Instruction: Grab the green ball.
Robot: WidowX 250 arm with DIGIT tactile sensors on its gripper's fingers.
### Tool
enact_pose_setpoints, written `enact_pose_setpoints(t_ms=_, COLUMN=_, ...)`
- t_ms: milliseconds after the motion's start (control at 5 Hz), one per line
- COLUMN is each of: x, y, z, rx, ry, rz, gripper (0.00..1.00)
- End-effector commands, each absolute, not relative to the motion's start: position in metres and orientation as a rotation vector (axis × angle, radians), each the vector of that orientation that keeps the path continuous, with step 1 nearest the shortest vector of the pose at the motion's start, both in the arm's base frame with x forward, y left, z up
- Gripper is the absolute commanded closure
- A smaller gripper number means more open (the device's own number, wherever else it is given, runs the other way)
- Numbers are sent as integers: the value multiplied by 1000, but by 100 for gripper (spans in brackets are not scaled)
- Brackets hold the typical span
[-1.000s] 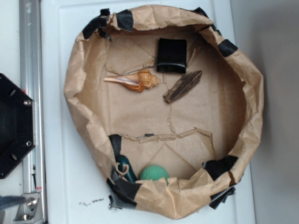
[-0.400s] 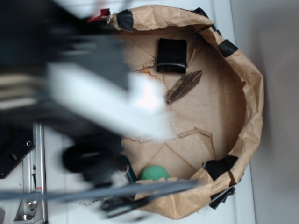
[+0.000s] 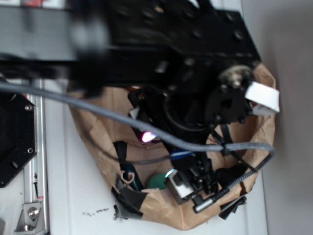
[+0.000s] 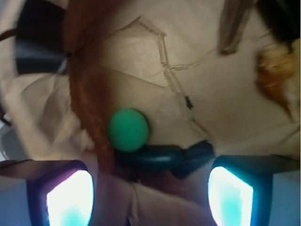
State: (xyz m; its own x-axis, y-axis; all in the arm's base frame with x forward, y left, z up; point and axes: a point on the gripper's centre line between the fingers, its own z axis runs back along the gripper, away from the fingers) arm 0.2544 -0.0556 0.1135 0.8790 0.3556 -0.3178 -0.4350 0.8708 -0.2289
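The gripper hangs above the floor of the paper-lined bowl, jaws spread wide with nothing between them. In the wrist view both fingertips appear at the lower edge, well apart. The green ball lies on the brown paper near the bowl's wall, beyond the fingertips and offset toward the left one. A dark teal object lies touching or just beside the ball, between it and the gripper.

Judged risks:
- Descent on the present line may close the jaws on the dark teal object instead of the ball.
- A finger may strike the ball off-centre and roll it against the crumpled wall.
- The exterior view shows the arm covering most of the bowl, so only part of the ball shows there.
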Motion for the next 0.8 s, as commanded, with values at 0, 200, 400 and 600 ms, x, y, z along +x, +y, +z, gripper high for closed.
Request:
enact_pose_setpoints(t_ms=0, x=256, y=-56, z=98, rx=-298, ry=273, rz=578, gripper=0)
enact_pose_setpoints(t_ms=200, x=249, y=-77, z=78, rx=-313, ry=319, rz=632, gripper=0)
enact_pose_setpoints(t_ms=400, x=237, y=-96, z=64, rx=-355, ry=342, rz=629, gripper=0)
enact_pose_setpoints(t_ms=600, x=237, y=-111, z=55, rx=-397, ry=292, rz=626, gripper=0)
